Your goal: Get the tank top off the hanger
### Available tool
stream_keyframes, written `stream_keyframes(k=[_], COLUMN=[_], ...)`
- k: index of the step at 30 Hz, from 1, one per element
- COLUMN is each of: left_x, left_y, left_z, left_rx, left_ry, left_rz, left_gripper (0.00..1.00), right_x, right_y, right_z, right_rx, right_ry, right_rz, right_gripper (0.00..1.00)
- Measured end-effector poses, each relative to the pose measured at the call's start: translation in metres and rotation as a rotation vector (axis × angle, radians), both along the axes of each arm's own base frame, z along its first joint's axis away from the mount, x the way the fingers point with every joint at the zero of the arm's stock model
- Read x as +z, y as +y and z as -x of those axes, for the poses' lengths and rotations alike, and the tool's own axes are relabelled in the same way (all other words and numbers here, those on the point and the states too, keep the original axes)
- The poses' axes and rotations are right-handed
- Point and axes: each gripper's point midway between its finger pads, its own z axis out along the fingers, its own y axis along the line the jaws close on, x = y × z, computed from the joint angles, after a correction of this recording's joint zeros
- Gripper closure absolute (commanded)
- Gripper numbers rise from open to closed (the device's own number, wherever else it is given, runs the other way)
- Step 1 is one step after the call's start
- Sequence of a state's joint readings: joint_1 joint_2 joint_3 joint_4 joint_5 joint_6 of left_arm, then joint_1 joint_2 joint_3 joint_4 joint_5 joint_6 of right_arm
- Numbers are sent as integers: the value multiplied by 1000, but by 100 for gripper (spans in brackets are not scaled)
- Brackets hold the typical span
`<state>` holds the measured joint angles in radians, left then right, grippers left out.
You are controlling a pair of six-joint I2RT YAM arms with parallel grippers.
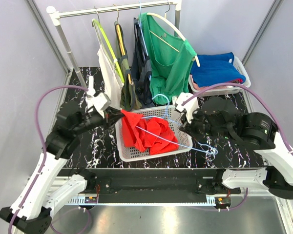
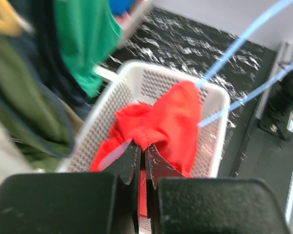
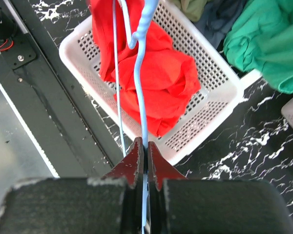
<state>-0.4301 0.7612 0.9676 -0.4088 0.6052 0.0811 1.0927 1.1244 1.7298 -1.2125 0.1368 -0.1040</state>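
A red tank top (image 1: 147, 131) hangs on a light blue wire hanger (image 1: 188, 143) over the white basket (image 1: 122, 148). My left gripper (image 1: 118, 114) is at the garment's left corner. In the left wrist view it (image 2: 145, 148) is shut on a fold of the red tank top (image 2: 171, 117), and the hanger's (image 2: 244, 34) wires run off to the upper right. My right gripper (image 1: 184, 127) is on the right side of the basket. In the right wrist view it (image 3: 145, 146) is shut on the blue hanger (image 3: 140, 87) wire, with the tank top (image 3: 161, 78) bunched in the basket (image 3: 219, 83) beyond it.
A clothes rack (image 1: 112, 9) at the back carries several hung garments, including a green top (image 1: 168, 58). A second white basket (image 1: 241, 68) with folded blue cloth stands at the back right. The table (image 1: 88, 146) is black marble.
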Motion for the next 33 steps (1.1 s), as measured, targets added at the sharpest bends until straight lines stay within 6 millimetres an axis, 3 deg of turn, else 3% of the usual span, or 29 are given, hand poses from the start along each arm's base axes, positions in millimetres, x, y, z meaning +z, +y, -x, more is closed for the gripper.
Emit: stream_keyframes(k=[3, 6, 12, 19, 22, 23, 25, 27, 33], left_x=[28, 41, 29, 7, 0, -2, -6, -12, -52], left_y=[8, 15, 19, 8, -4, -10, -21, -30, -37], left_z=[-3, -6, -14, -22, -16, -11, -1, 7, 28], left_rx=[41, 80, 113, 59, -17, -57, -136, -203, -322], left_ry=[-74, -123, -108, -50, -31, -23, -12, -6, 65], left_rz=[14, 16, -15, -50, -57, -56, -58, -74, -198], left_gripper=[100, 100, 100, 97, 88, 74, 32, 1, 1], right_x=[-4, -8, -2, 53, 72, 75, 76, 71, 53], right_y=[-10, -21, -43, -64, -78, -84, -90, -88, -61], right_z=[6, 14, 28, 36, 42, 45, 46, 43, 25], right_rx=[-15, -29, -57, -70, -72, -73, -83, -91, -103], right_ry=[22, 47, 78, 6, -32, -42, -54, -55, -34], right_rz=[-4, -13, -34, -202, -275, -294, -306, -294, -206], right_gripper=[100, 100, 100, 100, 100, 100, 100, 100, 100])
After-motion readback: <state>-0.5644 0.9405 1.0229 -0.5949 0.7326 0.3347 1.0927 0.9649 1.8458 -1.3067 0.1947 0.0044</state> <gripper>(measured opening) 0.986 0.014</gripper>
